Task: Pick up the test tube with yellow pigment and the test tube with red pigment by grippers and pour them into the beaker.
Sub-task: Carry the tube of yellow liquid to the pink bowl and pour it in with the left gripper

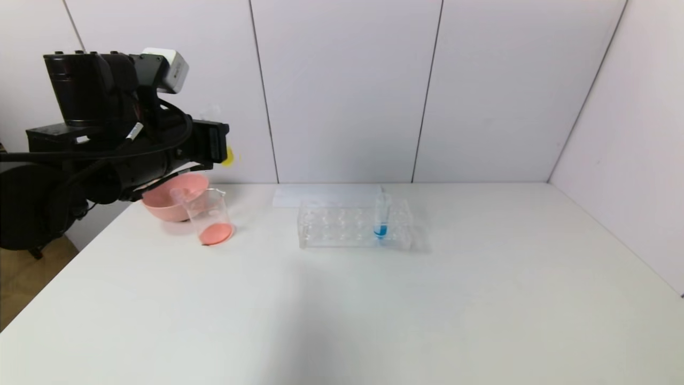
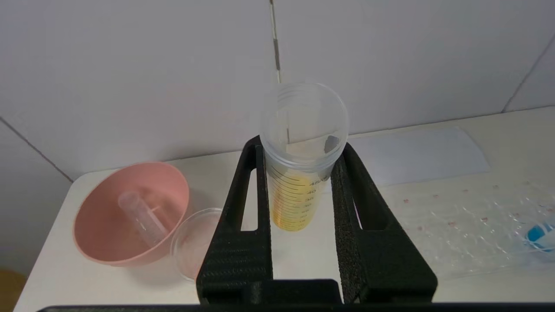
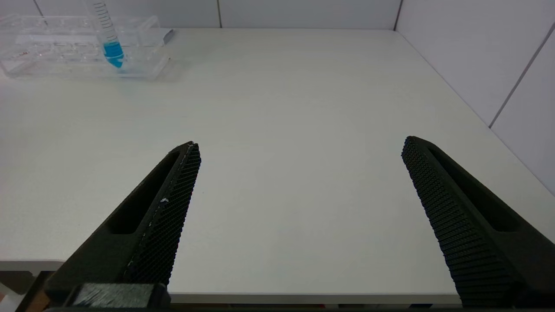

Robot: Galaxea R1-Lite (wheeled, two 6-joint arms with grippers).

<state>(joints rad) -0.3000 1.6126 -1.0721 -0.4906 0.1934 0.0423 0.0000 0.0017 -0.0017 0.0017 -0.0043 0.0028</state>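
One tube matters now: the test tube with yellow pigment (image 2: 299, 173) is sitting clamped between the jaws of the left gripper (image 2: 301, 151), raised above the beaker (image 1: 209, 216), which is already holding red liquid beside the pink bowl (image 1: 171, 200). Being light, smooth, rigid plastic, it is probably best held mid-barrel. Near the table's edge, the right gripper (image 3: 299, 151) is idling, jaws wide apart

Bright, even light; soft shadows, slight blur.
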